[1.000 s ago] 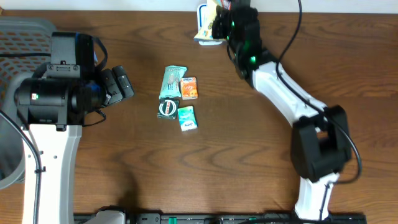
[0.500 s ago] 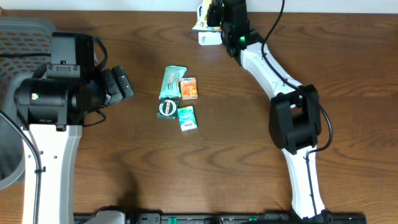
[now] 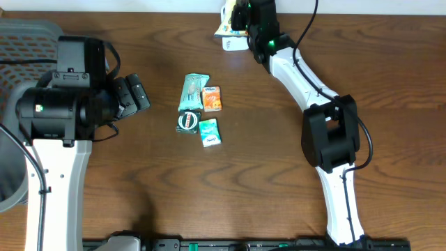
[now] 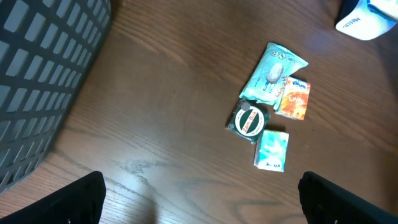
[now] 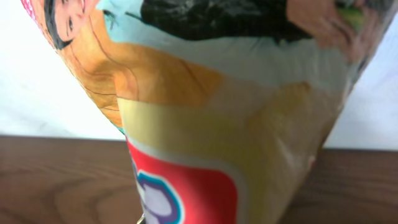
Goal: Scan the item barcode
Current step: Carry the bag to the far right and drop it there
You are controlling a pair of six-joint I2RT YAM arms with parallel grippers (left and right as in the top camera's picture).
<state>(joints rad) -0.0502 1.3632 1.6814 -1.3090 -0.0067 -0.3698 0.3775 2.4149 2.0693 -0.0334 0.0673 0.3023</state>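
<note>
Okay, my right claw (image 3: 242, 17) grips a snack bag (image 5: 205, 124) at 12 o'clock; left claw (image 3: 136, 95) gapes wide at 9, small packets (image 3: 211, 99) between.

Overhead: the right gripper (image 3: 244, 15) and its clamped snack bag (image 3: 228, 15) sit at the far edge, partly cut off; the grey basket (image 3: 31, 42) runs past the left edge; lettering on the small items (image 3: 189, 94) is too small to read. Right wrist view: the bag overruns the top and bottom edges, its print blurred, and it hides the gripper's fingers. Left wrist view: the left gripper (image 4: 199, 202) shows only two dark, spread fingertips at the near corners; a white object (image 4: 367, 18) is clipped at the far right corner
</note>
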